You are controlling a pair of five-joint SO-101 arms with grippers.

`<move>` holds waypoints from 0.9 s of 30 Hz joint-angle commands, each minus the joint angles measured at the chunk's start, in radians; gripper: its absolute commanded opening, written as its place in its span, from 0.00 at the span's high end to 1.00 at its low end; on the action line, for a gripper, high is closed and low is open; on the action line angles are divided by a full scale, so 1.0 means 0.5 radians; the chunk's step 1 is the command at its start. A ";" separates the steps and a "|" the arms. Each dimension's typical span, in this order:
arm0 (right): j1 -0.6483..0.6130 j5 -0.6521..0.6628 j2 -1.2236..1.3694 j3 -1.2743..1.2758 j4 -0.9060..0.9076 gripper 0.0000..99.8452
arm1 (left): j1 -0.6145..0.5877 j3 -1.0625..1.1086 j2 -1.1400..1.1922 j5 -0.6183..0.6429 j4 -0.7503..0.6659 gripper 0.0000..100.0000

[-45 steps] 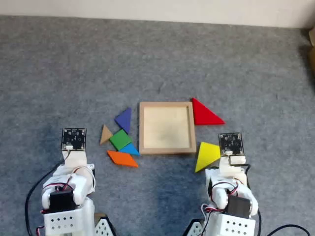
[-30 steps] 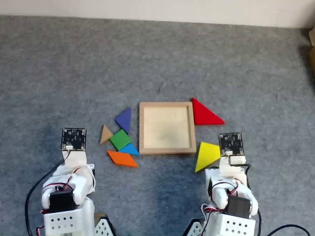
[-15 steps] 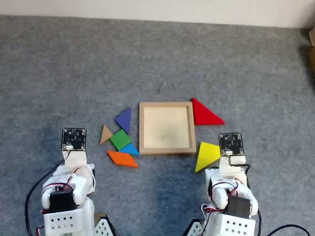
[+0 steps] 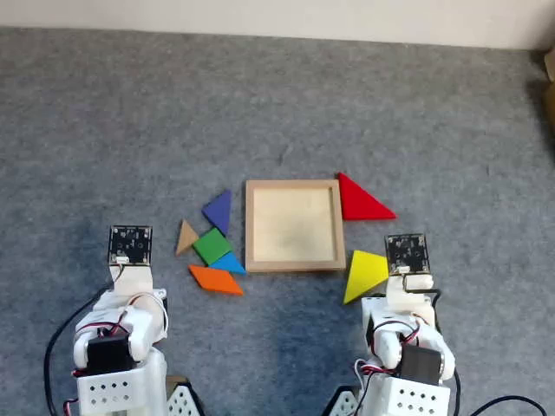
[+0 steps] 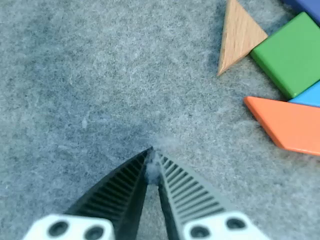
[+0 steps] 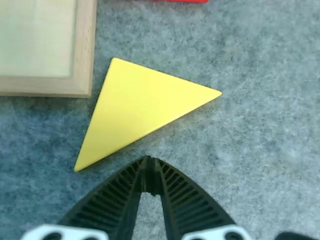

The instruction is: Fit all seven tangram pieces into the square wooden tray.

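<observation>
Yellow triangle (image 6: 140, 107) lay flat just beside the empty tray (image 4: 293, 264), near the middle of the tabletop (image 4: 277, 104), close ahead of your right end effector (image 6: 149, 167). It looked light, stiff and thin, probably slick-faced, so pinch across two edges. That one and your left end effector (image 5: 152, 161) were pressed together, holding nothing.

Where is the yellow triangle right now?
In the high view the yellow triangle lies on the grey mat by the wooden tray's near right corner, between the red triangle and the right gripper.
</observation>
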 commanded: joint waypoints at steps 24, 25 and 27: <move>0.075 0.021 -0.044 0.299 0.011 1.00 | 0.020 0.038 -0.023 -0.009 -0.003 1.00; 0.072 0.021 -0.044 0.299 0.011 1.00 | 0.020 0.038 -0.023 -0.009 -0.003 1.00; 0.069 0.021 -0.044 0.299 0.011 1.00 | 0.020 0.038 -0.023 -0.009 -0.003 1.00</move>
